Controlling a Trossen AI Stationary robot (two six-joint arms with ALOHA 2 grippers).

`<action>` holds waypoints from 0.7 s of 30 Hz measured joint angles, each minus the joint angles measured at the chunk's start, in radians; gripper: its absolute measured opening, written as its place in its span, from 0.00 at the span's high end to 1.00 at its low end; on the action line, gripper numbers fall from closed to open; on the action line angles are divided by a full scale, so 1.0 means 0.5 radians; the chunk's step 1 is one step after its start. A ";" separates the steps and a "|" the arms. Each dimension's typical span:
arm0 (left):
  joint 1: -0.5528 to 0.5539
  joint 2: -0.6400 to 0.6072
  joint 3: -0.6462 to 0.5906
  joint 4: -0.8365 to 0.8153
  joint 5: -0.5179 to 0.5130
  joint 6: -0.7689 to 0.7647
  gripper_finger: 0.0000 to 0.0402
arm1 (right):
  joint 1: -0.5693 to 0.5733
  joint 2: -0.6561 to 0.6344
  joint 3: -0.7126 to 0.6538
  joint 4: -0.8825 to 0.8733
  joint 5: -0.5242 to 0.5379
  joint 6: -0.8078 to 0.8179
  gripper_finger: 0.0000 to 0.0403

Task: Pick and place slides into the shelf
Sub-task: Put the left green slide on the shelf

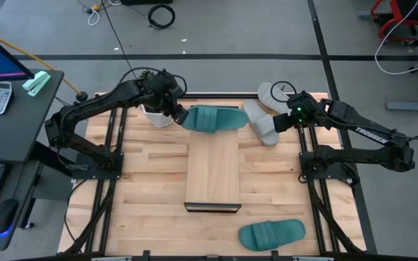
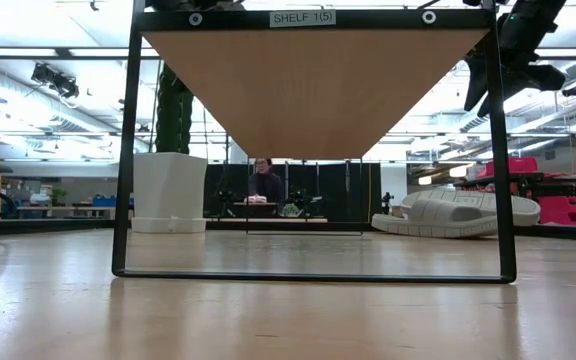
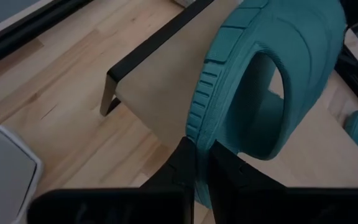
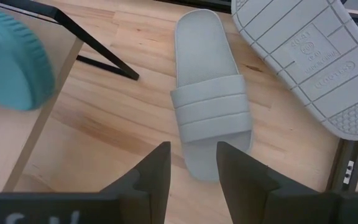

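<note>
Slides lie in four places around the table (image 1: pixel 144 181), seen from above. At the left, around ten o'clock from the table's middle, the left gripper (image 1: pixel 181 116) is clamped on the edge of a teal slide (image 1: pixel 214 119), which lies crosswise at the far end of the shelf (image 1: pixel 212 170); whether its sole rests on the board or is just above it cannot be told. In the left wrist view the dark fingers (image 3: pixel 180 167) pinch the rim of that teal slide (image 3: pixel 253 74) just beside its strap, with the shelf's dark end edge (image 3: pixel 160 37) beyond. A white pot with a cactus (image 2: pixel 173 165) stands just beside the left gripper, at the table's far edge.

The shelf runs from twelve towards six o'clock down the middle of the table.

Right of it, near one o'clock, a grey slide (image 1: pixel 260 122) lies strap up, and a second grey slide (image 1: pixel 273 94) lies sole up beside it at the table's far edge. The right gripper (image 1: pixel 284 120) hovers at the strap-up grey slide (image 4: pixel 211 93), its fingers (image 4: pixel 157 167) spread apart and holding nothing.

At five o'clock, near the front edge, the second teal slide (image 1: pixel 271 234) lies flat on the table.
</note>
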 joint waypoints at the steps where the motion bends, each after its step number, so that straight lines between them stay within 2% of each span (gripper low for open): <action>1: -0.001 0.000 0.000 0.006 0.004 0.000 0.94 | 0.000 0.000 0.000 0.000 0.000 0.000 0.66; 21: -0.013 -0.001 -0.188 0.107 -0.015 0.001 0.94 | 0.000 0.000 0.000 0.004 0.000 0.000 0.66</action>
